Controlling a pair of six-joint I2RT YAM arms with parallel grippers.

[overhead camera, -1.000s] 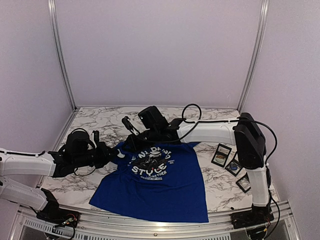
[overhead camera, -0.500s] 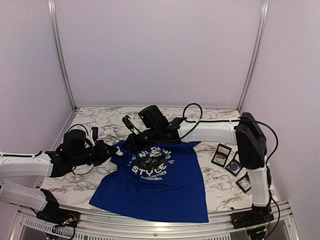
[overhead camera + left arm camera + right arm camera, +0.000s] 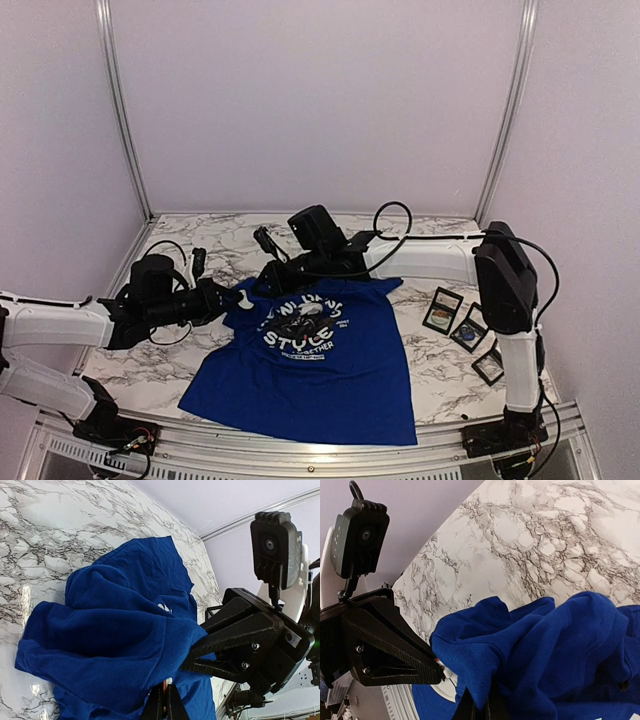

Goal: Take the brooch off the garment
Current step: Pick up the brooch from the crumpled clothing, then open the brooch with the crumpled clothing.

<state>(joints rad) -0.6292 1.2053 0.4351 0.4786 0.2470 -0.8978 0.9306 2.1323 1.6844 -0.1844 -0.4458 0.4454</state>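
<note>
White "STYLE" across the chest of the blue T-shirt (image 3: 330, 380) — other lettering too small to read

Under the right gripper (image 3: 268, 287) spreads a white table (image 3: 200, 245) veined in grey like marble. Beyond it stands a plain pale wall (image 3: 320, 100) between two metal posts (image 3: 124, 110); matching side walls (image 3: 590, 180) flank it.

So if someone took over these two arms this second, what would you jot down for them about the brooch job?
Left fingers: shut, tips at a raised fold of the royal-blue panda-print T-shirt, beside a small white round piece, possibly the brooch.
Right fingers: shut on the same bunched fabric.
T-shirt: flat on the marble-patterned table, upper edge lifted.
Done: fabric gathered.
Left to do: brooch not visibly free; work it off.
</note>
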